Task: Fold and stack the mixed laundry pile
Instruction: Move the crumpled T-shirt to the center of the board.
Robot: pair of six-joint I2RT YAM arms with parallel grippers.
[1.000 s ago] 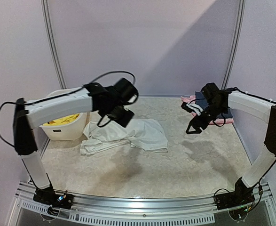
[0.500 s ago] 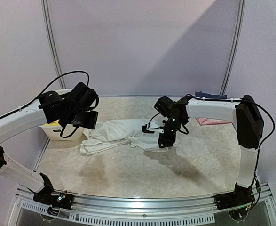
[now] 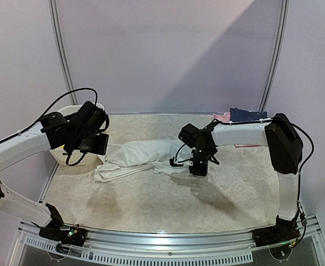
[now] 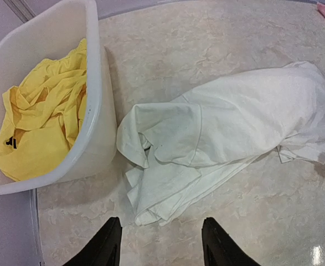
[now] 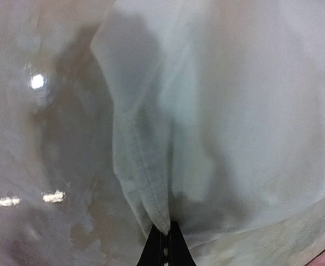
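Observation:
The white T-shirt (image 3: pixel 143 157) lies crumpled on the table, left of centre. My right gripper (image 3: pixel 199 168) is down at its right edge. In the right wrist view the gripper (image 5: pixel 165 231) is shut on a folded hem of the T-shirt (image 5: pixel 217 111). The yellow shorts (image 4: pixel 43 119) lie bunched inside the white basket (image 4: pixel 99 105), with a small black label showing. My left gripper (image 3: pixel 97 145) hovers above the shirt's left end, next to the basket. Its jaws (image 4: pixel 161 223) stand open and empty over bare table, just short of the T-shirt (image 4: pixel 217 136).
The white plastic basket (image 3: pixel 61 157) stands at the table's left edge, mostly hidden by my left arm. A pink cloth (image 3: pixel 223 117) and a dark blue cloth (image 3: pixel 244 114) lie at the back right. A metal rail runs along the near edge.
My right gripper has come down to the T-shirt's right edge and shut on its hem. My left arm has drifted a little left, toward the basket, jaws unchanged.

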